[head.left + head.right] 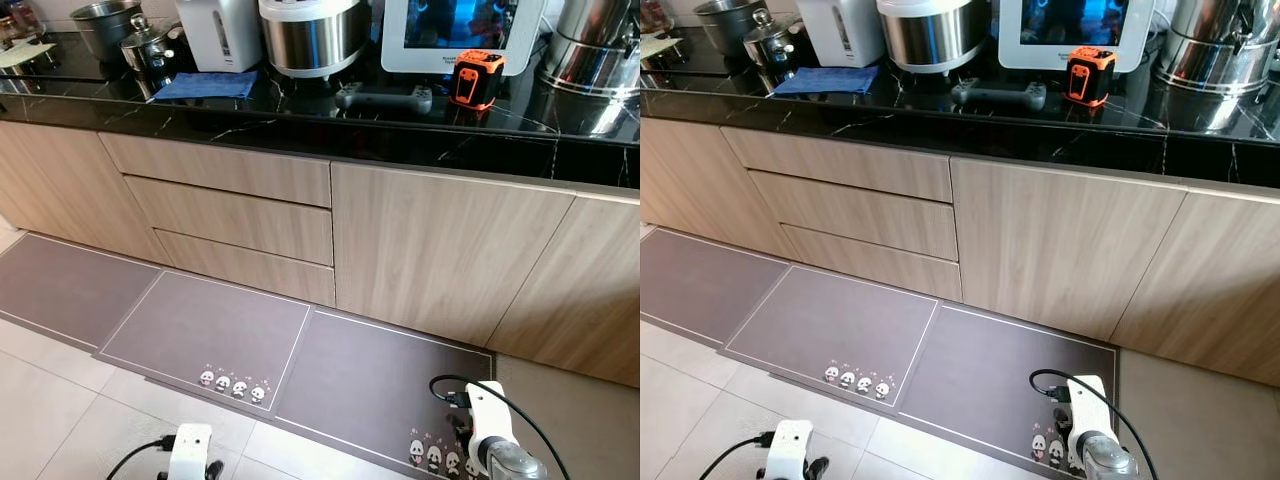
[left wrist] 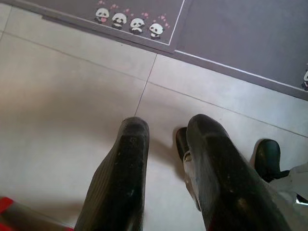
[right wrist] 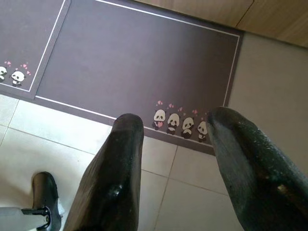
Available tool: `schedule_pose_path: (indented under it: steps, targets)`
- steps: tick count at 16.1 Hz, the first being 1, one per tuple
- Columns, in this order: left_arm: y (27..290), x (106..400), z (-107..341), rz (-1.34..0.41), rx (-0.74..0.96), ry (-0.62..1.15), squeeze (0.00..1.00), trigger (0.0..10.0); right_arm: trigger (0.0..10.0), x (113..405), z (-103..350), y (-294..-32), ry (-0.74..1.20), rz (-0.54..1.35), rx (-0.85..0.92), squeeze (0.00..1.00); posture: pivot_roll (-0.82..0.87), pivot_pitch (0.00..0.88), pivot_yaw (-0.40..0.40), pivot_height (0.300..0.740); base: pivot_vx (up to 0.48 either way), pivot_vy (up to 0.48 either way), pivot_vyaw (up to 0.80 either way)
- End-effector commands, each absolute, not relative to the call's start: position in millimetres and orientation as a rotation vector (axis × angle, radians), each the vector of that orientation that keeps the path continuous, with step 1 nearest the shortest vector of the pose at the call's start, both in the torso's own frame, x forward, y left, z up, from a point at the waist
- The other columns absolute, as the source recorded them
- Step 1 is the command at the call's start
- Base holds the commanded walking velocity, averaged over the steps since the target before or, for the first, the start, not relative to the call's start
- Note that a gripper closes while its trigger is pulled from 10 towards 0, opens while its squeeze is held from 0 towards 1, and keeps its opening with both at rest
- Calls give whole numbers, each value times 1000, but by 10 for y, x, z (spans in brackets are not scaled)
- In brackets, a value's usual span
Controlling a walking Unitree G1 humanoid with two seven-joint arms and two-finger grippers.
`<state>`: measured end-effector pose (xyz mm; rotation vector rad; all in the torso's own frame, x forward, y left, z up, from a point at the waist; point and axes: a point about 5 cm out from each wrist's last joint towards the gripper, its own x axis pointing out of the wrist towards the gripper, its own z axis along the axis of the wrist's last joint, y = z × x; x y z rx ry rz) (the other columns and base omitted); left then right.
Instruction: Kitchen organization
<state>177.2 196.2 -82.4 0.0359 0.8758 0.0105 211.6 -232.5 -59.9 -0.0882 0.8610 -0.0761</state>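
- Left eye view: black counter (image 1: 300, 125) w/ blue cloth (image 1: 205, 85), orange box (image 1: 476, 78), pots; tops cut off by frame edge.
- Left gripper (image 2: 166, 139) parted, empty, over floor tile.
- Right gripper (image 3: 175, 127) spread wide, empty, above panda mat (image 3: 144, 57).

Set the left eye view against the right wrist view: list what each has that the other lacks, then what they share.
Left eye view alone: the black countertop carrying a blue cloth, a rice cooker and an orange device, above three wooden drawers.

Right wrist view alone: the right gripper up close, fingers apart and holding nothing, over the mat's edge.

Shared: the grey floor mat with its row of pandas.
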Motion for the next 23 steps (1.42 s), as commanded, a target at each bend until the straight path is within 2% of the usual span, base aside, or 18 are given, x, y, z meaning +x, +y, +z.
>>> schedule_pose_path:
  steps: [1, 5, 8, 13, 15, 21, 23]
  targets:
    - [2028, 1744, -828, 35, 39, 883, 0, 10000, 10000, 2121, -597, -2310, 850, -75, -90, 0, -126, 0, 61, 740, 0, 0, 0]
    - [1983, 1754, -834, 8, 49, 893, 0, 10000, 10000, 2176, -572, -2282, 837, -64, -85, 0, -160, 0, 50, 740, 0, 0, 0]
    - [1893, 1754, -847, 19, 14, 889, 0, 10000, 10000, 2174, -568, -2308, 848, -49, -106, 0, -143, 0, 13, 740, 0, 0, 0]
    - [1822, 1628, -908, 12, 4, 915, 0, 10000, 10000, 2105, -606, -2318, 872, -38, -115, 0, -128, 0, -1, 740, 0, 0, 0]
    - [1894, 1511, -943, 5, 33, 937, 0, 10000, 10000, 2048, -643, -2301, 878, -61, -88, 0, -132, 0, 30, 740, 0, 0, 0]
    - [2042, 1369, -971, 29, 52, 967, 0, 10000, 10000, 1865, -746, -2276, 923, -78, -60, 0, -131, 0, 40, 740, 0, 0, 0]
    - [2056, 1361, -970, 26, 54, 968, 0, 10000, 10000, 1860, -753, -2254, 923, -75, -51, 0, -137, 0, 44, 740, 0, 0, -756]
